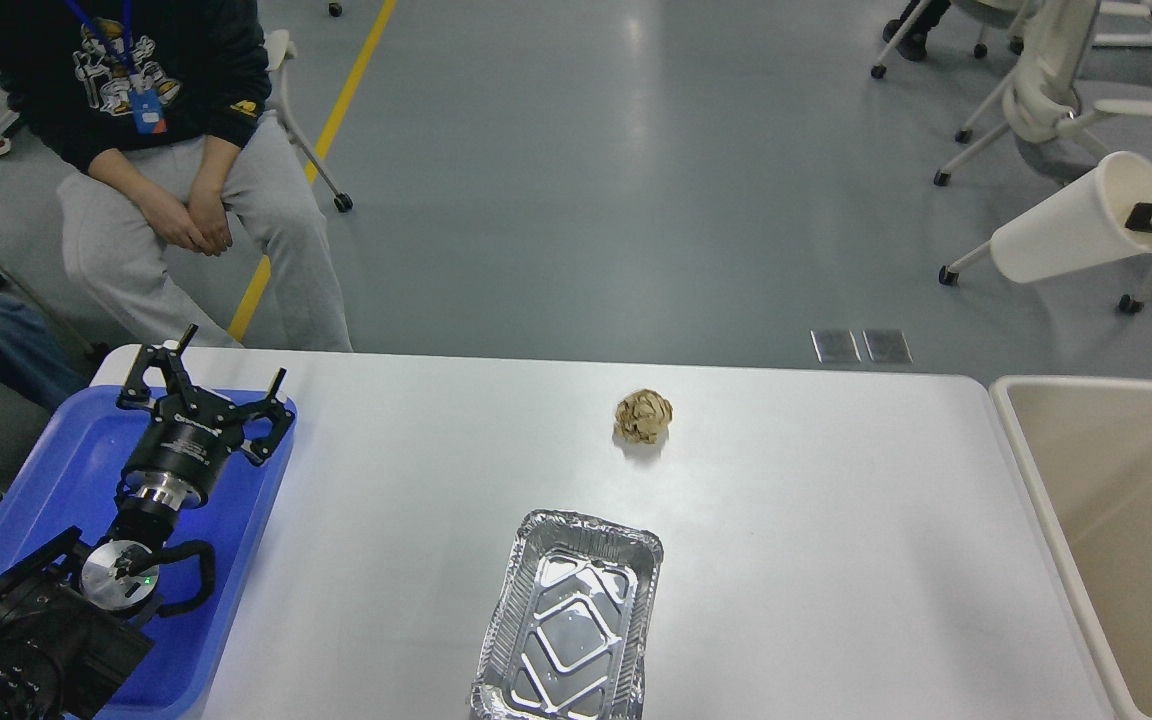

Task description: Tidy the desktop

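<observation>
The white desktop [816,520] fills the lower view. On it lie a crumpled brown paper ball [643,415] near the middle and an empty foil tray [568,620] at the front. My right gripper [1148,214] is at the far right edge, high above the table's level, shut on the rim of a white paper cup [1071,222] that is tilted on its side. My left gripper [204,383] is open and empty above the blue tray [46,480] at the left.
A beige bin [1116,540] stands off the table's right edge, below the cup. A seated person [166,150] is behind the table's far left corner. White office chairs [1046,90] stand at the back right.
</observation>
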